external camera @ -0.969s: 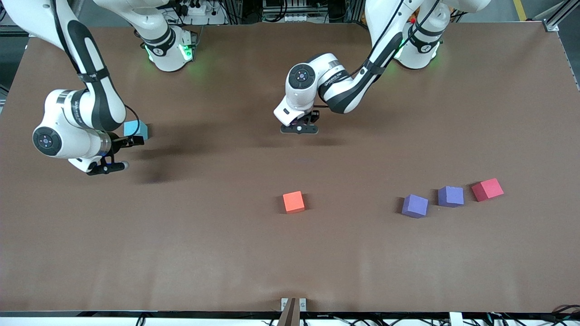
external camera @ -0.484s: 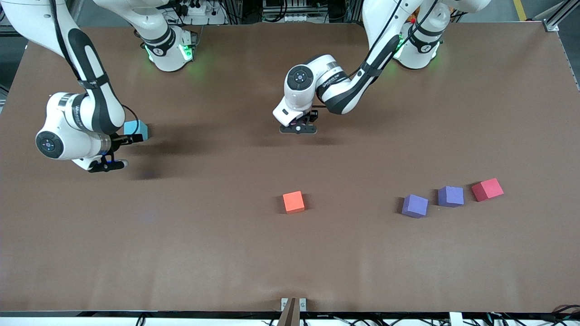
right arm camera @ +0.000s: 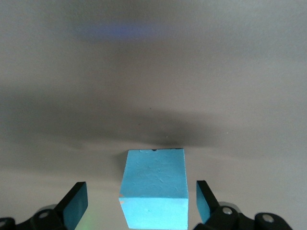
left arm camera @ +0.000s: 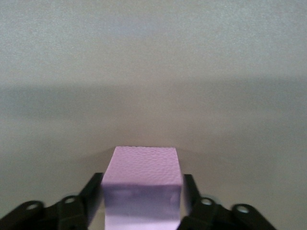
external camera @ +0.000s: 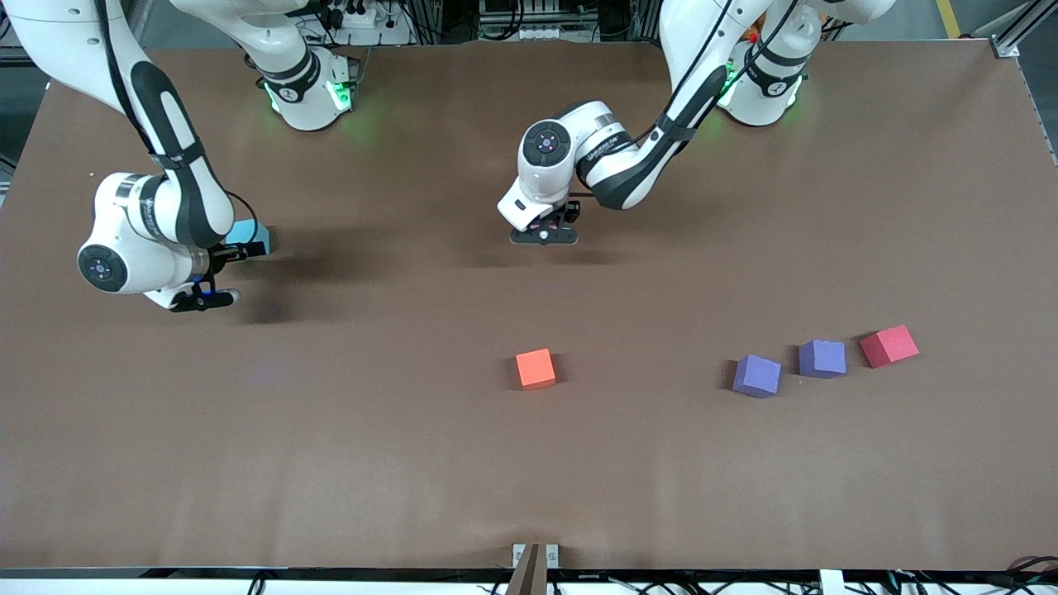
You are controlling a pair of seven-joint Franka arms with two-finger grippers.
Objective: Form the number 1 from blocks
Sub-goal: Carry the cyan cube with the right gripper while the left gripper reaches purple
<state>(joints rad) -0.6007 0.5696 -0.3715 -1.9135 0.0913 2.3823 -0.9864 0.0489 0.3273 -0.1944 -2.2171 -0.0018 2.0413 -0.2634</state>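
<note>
Entry: both arms out over the brown table [external camera: 529, 479].

Left arm: my left gripper [external camera: 544, 235] sits low over the middle of the table, toward the bases' edge. In the left wrist view a pink block [left arm camera: 143, 167] fills the space inside the left gripper [left arm camera: 143, 191], square to it, with its top face lit pale. I cannot tell whether I am clamping this block or have let go of it (the black tips run right alongside its side faces, and no gap or pressure mark shows). From the front camera the block is almost wholly hidden under the wrist.

Right arm: my right gripper [external camera: 225, 273] hangs at the right arm's end of the table, over the light blue block [external camera: 245, 232]. It is released. In the right wrist view the light blue block [right arm camera: 154, 187] lies between the spread jaws of the right gripper [right arm camera: 139, 196] with table showing on both sides, so neither tip touches it. The block is turned slightly askew to the jaws.

Elsewhere on the table:
- An orange cube [external camera: 536, 368] stands alone, nearer the front camera than my left gripper's spot.
- Toward the left arm's end lies a loose row: the first purple block [external camera: 757, 376], the second purple block [external camera: 822, 359] just beside it and a little farther from the camera, then a red cube [external camera: 889, 345] next along. None of the three touch.
</note>
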